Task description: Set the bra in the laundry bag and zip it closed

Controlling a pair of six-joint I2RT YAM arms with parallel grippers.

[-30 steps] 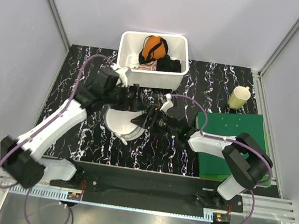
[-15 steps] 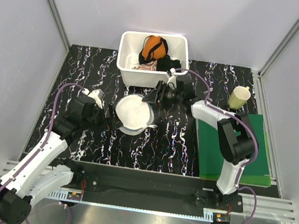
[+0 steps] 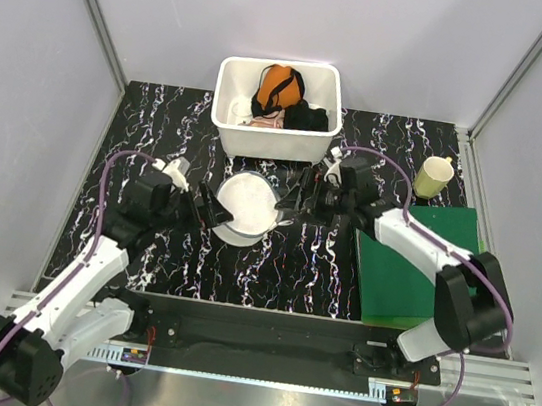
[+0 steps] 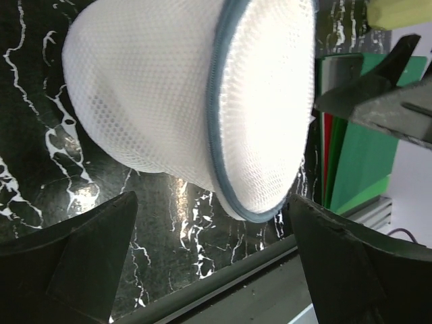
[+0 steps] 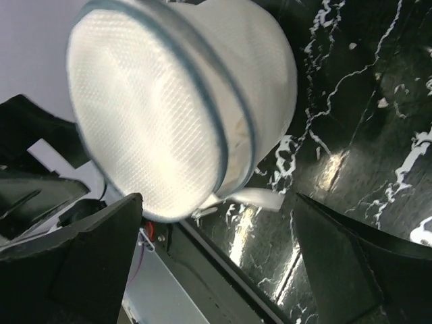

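Flanking the laundry bag (image 3: 245,208), the left claw (image 3: 211,215) and right claw (image 3: 292,198) both gape wide; mesh hides its inside.

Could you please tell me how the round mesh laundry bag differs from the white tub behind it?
The laundry bag is round and drum-like; the white tub is rectangular. The bag is soft mesh with a blue-grey zip edge; the tub is rigid and smooth-walled. The tub stands open-topped, showing an orange garment and a black garment; the bag's contents cannot be seen. Both are white and rest on the black marbled table.
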